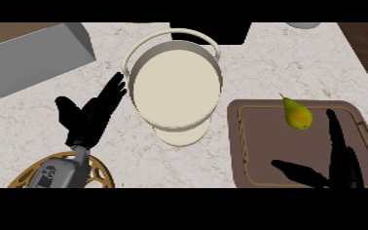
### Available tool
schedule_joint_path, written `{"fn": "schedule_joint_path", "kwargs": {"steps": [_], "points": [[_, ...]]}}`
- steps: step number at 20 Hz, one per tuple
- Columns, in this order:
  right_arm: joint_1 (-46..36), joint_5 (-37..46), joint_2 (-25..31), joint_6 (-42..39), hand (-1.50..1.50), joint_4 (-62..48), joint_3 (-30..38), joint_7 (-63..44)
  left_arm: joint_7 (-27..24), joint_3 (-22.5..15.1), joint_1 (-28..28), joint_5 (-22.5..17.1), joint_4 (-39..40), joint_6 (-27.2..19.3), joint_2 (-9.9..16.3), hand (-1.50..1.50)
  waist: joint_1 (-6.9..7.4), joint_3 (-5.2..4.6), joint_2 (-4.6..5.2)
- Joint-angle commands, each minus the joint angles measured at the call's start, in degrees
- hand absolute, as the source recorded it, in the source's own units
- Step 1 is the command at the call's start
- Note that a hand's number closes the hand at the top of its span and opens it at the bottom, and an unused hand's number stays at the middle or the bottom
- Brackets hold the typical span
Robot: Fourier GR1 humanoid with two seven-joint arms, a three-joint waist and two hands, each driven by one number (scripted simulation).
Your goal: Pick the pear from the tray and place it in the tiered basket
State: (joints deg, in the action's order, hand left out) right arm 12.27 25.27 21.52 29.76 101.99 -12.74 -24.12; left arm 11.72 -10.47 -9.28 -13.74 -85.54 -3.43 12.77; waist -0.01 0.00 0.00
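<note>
Writing: there are some small dark marks on the grey left forearm (56,173), but they cannot be read.
Trivet: a round, golden openwork piece (102,174) at the lower left edge, under the left forearm.
Right hand: the right hand (343,168) is black and comes in from the lower right, above the tray. The fingers are straight and point away from the robot, and the thumb is spread to the left. It holds nothing.
Left hand: the left hand (90,117) is black and stands left of the basket. It is open, with the fingers straight and the thumb apart, and one fingertip is just beside the basket's rim.
Tray: a brown rectangular tray (248,146) with rounded corners and a thin light line inside its border, at the right on the counter.
Pear: the pear (296,113) is yellow-green with a small stem and lies in the far part of the tray. It is just beside the right fingertips, to their left, and apart from them.
Basket: a cream tiered basket (174,85) with round tiers and a thin arched handle, in the middle of the counter, left of the tray.
Counter: a light, marbled stone top (259,73).
Box: a plain grey block (43,58) at the far left.
</note>
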Motion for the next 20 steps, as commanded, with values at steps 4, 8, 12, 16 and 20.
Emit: {"fn": "schedule_joint_path", "kwargs": {"steps": [4, 8, 12, 16, 20], "points": [[0.9, 1.2, -4.4, -0.2, -1.50, -5.0, 3.8, 5.4, 0.2, 2.7, -0.5, 1.9, 2.2, 2.6, -2.4, 0.00, -0.14, 0.00, -0.02], [-2.7, 3.0, -6.0, -2.2, -1.50, -5.1, 5.3, 2.4, -2.6, 3.5, 1.0, 3.2, 3.0, 4.3, -3.4, 0.00, -0.07, -0.01, -0.01], [-6.2, -1.0, -7.6, -1.4, -1.50, -14.6, 8.9, 11.5, 1.1, 3.7, 2.5, 3.9, -2.8, 3.9, -3.0, 0.00, 0.12, 0.02, -0.03], [-7.9, 1.2, -9.2, -2.7, -1.50, -13.4, 10.4, 9.4, 1.1, 5.2, -2.2, 5.6, 3.2, 4.6, -5.6, 0.00, -0.09, 0.00, 0.00], [-11.6, -1.7, -9.4, -3.0, -1.50, -22.5, 13.9, 15.5, 6.0, 4.5, 1.0, 5.9, -5.0, 3.3, -6.0, 0.00, 0.19, 0.02, -0.02]]}}
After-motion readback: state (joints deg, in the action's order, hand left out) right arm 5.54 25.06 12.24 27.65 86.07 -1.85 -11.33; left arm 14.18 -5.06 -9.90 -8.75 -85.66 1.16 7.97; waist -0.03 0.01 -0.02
